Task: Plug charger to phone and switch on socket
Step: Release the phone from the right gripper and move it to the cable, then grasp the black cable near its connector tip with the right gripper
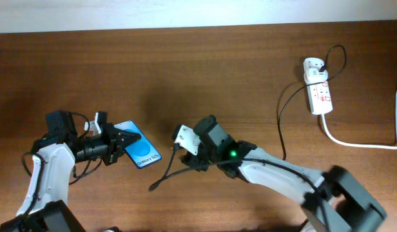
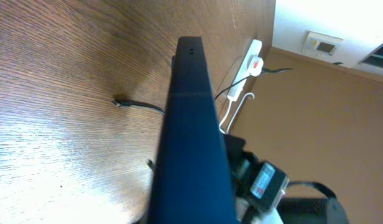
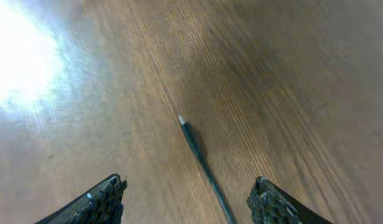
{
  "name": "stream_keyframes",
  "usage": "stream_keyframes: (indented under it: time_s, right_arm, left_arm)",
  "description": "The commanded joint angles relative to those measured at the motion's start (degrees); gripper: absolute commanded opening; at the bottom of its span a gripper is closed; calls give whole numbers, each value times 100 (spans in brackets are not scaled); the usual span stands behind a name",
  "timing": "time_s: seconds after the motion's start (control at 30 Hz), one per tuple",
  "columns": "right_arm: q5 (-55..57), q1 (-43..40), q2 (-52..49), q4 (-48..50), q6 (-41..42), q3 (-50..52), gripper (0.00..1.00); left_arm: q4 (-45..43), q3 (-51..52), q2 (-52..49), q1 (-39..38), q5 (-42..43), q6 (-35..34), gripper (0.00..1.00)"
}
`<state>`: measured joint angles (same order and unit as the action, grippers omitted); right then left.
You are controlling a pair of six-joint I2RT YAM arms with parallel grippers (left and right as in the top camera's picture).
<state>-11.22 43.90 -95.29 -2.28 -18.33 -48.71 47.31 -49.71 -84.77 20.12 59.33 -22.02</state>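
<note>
The phone (image 1: 143,153), with its blue screen up, is held up over the left of the table, and my left gripper (image 1: 124,138) is shut on its left long edge. In the left wrist view the phone (image 2: 191,124) runs edge-on up the middle and hides the fingers. The charger cable's plug tip (image 3: 181,118) rests on the wood. My right gripper (image 3: 188,182) hangs over the thin black cable (image 3: 207,174), open, one finger on each side and neither touching it. The cable's loose end (image 1: 153,186) lies right of the phone. The white socket (image 1: 318,90) sits at the far right with the adapter (image 1: 312,64) plugged in.
A thick white cord (image 1: 359,143) curves from the socket to the right edge. The black cable (image 1: 280,122) loops between the socket and my right arm. A pale wall runs along the table's far edge.
</note>
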Motion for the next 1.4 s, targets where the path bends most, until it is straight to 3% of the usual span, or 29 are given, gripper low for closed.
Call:
stream_keyframes:
  time_s: [0.0,0.33,0.43,0.5,0.63,0.87,1.0,1.1,1.23,1.37]
  right_arm:
    - [-310,-280,-494,192,-72,-39,68]
    - [-352,-317,-1443,748,-74,-39,67]
    - [-354,-315,-1757,745,-74,-39,52]
    - [-354,-315,-1862,739,-74,-39,31]
    - [-358,-315,-1888,605,-70,-39,4]
    - [-507,-304,-1585,289,573,-63,4]
    - [-461,-308,-1565,-516,638,-81,4]
    - [-577,-313,-1464,-1303,1818,-387,4]
    - [-1233,-310,-1329,-2090,2330,-896,4]
    - [-391,-299,-1427,-2411,2308,-846,26]
  left_arm:
    - [13,-52,7,39,129,109,0]
    - [15,-52,7,39,129,109,0]
    - [17,-52,7,39,131,109,0]
    - [17,-52,7,39,131,109,0]
    - [61,-52,7,39,133,107,0]
    - [101,-52,7,39,133,109,0]
    - [101,-52,7,39,131,109,0]
    - [98,-52,7,39,129,111,0]
    - [96,-52,7,39,129,114,0]
    - [98,-52,7,39,129,114,0]
